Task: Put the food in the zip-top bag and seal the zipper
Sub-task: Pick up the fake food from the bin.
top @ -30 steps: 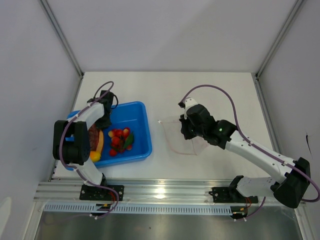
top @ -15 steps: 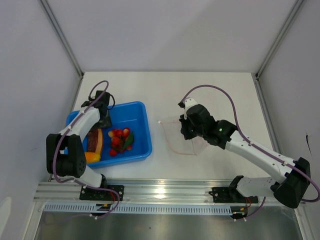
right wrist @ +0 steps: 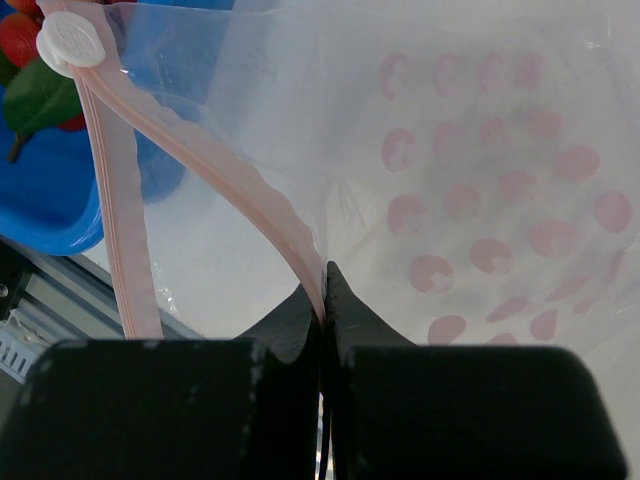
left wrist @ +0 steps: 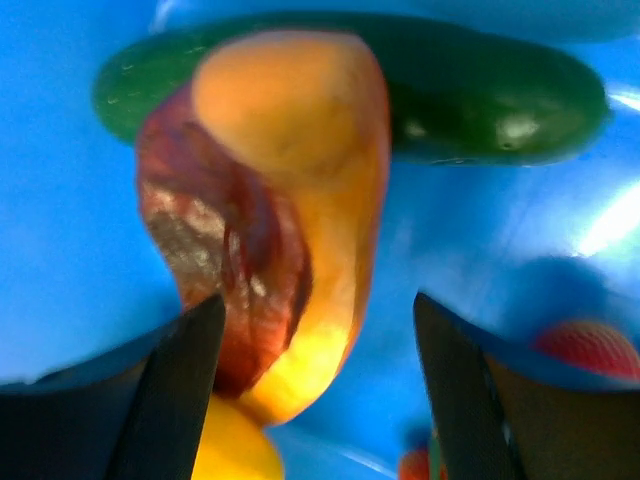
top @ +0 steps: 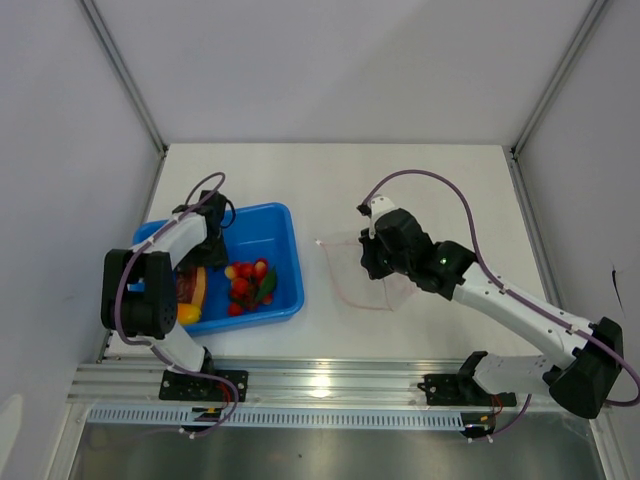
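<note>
Since a second ago the left gripper (left wrist: 318,330) has spread its jaws; they now stand apart, low over the left half of the blue tray (top: 268,232), left of centre in the overhead view. The white table (top: 450,190) fills the middle. At centre lies the clear zip-top bag (top: 345,275), its pink zipper (right wrist: 120,240) pinched between the closed fingers of the right gripper (right wrist: 325,300). In the tray, the orange-red wedge (left wrist: 270,230) sits between the left fingers, the green piece (left wrist: 480,110) beyond it, and the cherry tomatoes (top: 248,283) to the right.

left gripper (left wrist: 315,325) — its jaws have spread wide over the wedge slice (left wrist: 290,200).
</note>
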